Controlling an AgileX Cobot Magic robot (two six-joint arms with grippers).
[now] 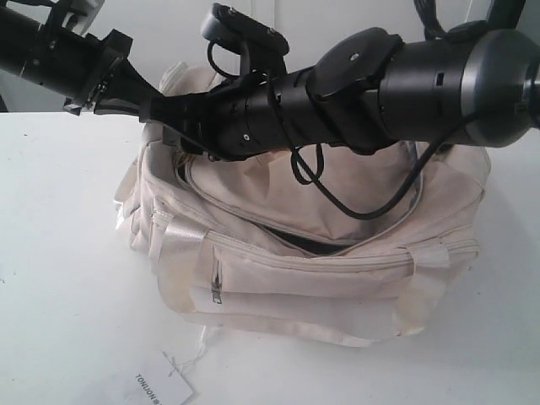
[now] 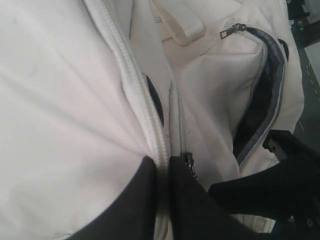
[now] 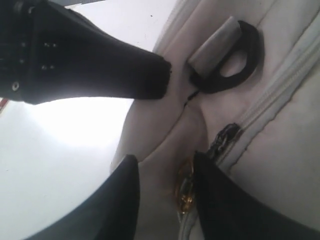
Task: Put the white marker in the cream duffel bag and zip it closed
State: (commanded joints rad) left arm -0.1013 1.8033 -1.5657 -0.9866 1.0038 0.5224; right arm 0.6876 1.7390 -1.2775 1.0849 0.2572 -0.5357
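Observation:
The cream duffel bag [image 1: 337,253] lies on the white table with its curved top zipper gaping in the middle, so dark lining [image 1: 299,245] shows. Both arms meet at the bag's left end. My left gripper [image 2: 162,167] is shut on the bag's white zipper tape [image 2: 137,95], and a small dark slider [image 2: 189,164] sits beside one finger. My right gripper [image 3: 165,159] stands open over the fabric, the gold ring pull [image 3: 185,187] lying in the gap against one finger. The white marker is out of view.
A white paper hang tag [image 1: 160,390] on a string lies on the table in front of the bag. The right arm [image 1: 380,84] stretches across the bag's top with a loose black cable [image 1: 354,207]. A black strap ring [image 3: 227,67] sits near the right gripper.

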